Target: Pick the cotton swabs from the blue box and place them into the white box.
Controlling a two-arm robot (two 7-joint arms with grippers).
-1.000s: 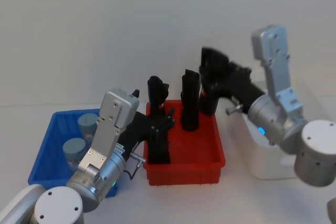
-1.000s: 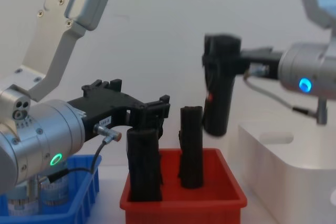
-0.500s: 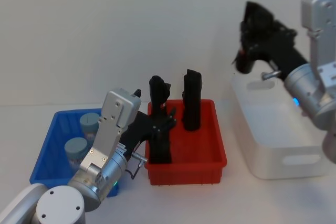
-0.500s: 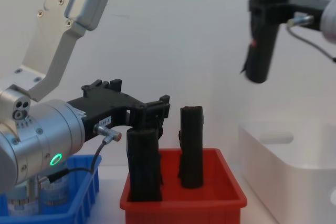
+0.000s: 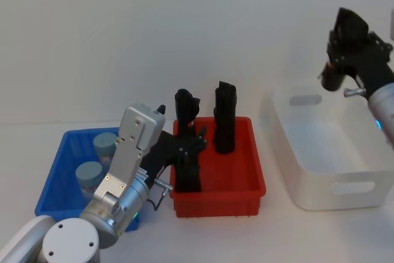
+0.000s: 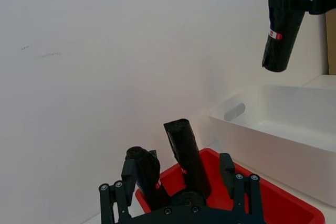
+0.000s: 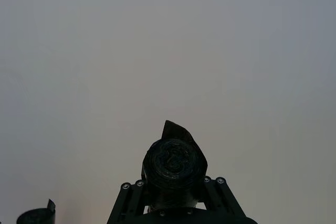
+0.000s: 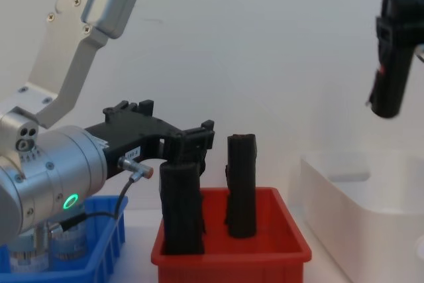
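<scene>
Two cotton swabs tubs with grey-blue lids stand in the blue box at the left; the chest view shows one of them low behind my left arm. My left gripper reaches over the red bin, open, its fingers astride a black roll. High above the white box, my right gripper is shut on another black roll, held upright. The right wrist view shows this roll's end between the fingers.
The red bin sits between the blue and white boxes and holds three upright black rolls. The white box looks hollow inside. A pale wall stands close behind the table.
My right gripper has carried its black roll up and to the right, from above the red bin to above the white box. The left arm has stayed still.
</scene>
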